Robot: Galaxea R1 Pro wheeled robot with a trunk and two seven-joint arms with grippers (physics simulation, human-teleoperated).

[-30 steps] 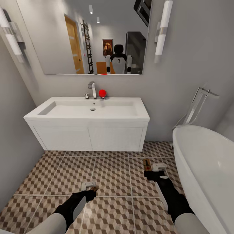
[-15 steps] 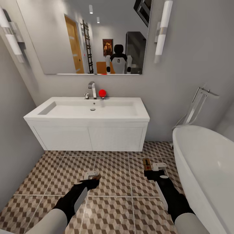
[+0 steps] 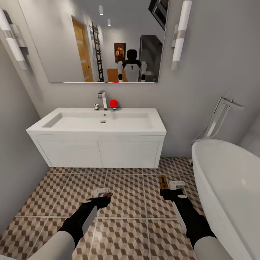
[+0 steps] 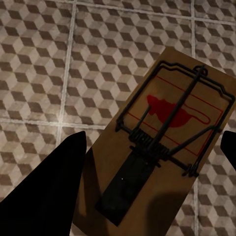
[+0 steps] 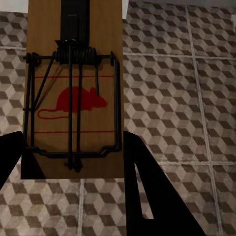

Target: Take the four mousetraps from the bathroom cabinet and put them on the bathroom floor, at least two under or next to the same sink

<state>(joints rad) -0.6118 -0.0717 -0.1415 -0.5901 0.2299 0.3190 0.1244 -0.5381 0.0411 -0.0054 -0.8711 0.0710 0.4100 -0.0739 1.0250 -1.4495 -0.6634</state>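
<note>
Black left gripper (image 3: 102, 196) clamps brown mousetrap (image 4: 162, 142), board between its fingers (image 4: 44, 191), above patterned bathroom floor (image 3: 124, 195). Right gripper (image 3: 170, 187) likewise grips second mousetrap (image 5: 73, 93), low over tiles. Ahead of both hands: white sink (image 3: 97, 122) on vanity. Beside right arm: bathtub (image 3: 227, 180).

matt wooden mousetrap (image 4: 162, 147) with dark metal wire; matt tiled floor (image 3: 126, 191).

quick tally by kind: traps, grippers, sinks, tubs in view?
Mousetraps: 2, left trap and right trap
Grippers: 2, left gripper and right gripper
Sink: 1
Bathtub: 1
Total: 6
</note>
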